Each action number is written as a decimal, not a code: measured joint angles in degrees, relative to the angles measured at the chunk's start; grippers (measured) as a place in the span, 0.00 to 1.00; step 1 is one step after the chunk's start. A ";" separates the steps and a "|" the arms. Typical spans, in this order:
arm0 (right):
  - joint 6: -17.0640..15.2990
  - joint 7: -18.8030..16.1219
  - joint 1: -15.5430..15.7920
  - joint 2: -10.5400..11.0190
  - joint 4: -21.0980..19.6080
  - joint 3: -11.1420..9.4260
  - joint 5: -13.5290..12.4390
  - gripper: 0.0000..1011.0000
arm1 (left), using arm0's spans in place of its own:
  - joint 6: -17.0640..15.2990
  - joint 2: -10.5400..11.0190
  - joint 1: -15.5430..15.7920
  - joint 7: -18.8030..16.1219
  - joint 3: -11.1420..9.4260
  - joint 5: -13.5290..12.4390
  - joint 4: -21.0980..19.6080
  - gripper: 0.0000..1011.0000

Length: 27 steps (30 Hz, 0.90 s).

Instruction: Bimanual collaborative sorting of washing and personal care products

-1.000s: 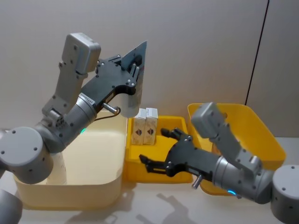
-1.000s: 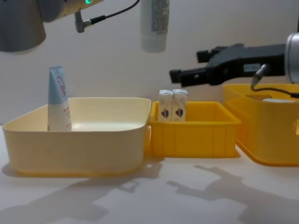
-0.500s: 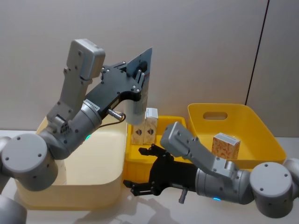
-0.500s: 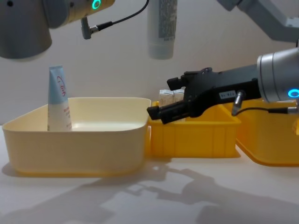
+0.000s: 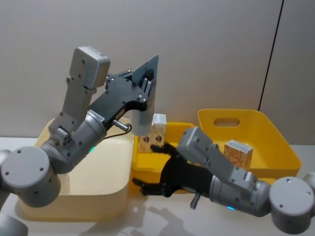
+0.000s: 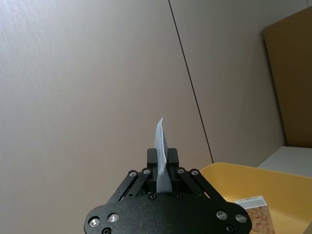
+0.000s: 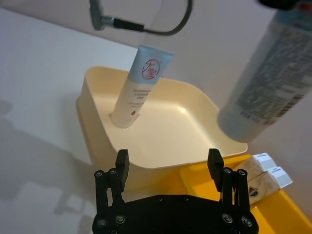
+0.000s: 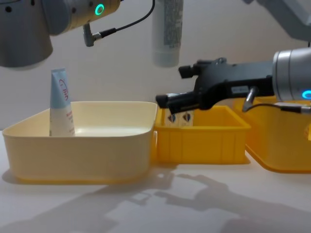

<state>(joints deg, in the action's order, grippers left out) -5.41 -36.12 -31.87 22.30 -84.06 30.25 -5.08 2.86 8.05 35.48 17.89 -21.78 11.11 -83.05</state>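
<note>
Cream bin (image 8: pixel 82 150) holds tube (image 8: pixel 60 104); yellow bin (image 8: pixel 204 143), cartons (image 5: pixel 157 135).

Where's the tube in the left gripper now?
In the chest view the tube hangs cap-down from the left gripper, above the seam between the cream bin and the small yellow bin.

Robot test station, seemingly a lab: a bare white bench (image 8: pixel 209 204) stands against plain beige wall panels (image 5: pixel 206 49) split by a dark vertical seam (image 5: pixel 272 54), with a cream bin (image 8: pixel 77 150), a small yellow bin (image 8: pixel 204 143) and a larger yellow bin (image 5: pixel 280 142) set in a row.
</note>
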 joint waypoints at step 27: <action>1.02 8.80 8.06 0.79 -6.60 -7.57 -8.32 0.99 | -0.68 -0.30 -1.68 -0.61 0.39 -0.93 -1.02 0.12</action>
<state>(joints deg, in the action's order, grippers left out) -4.38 -27.32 -23.80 23.09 -90.66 22.68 -13.40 2.19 7.76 33.80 17.28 -21.40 10.18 -84.07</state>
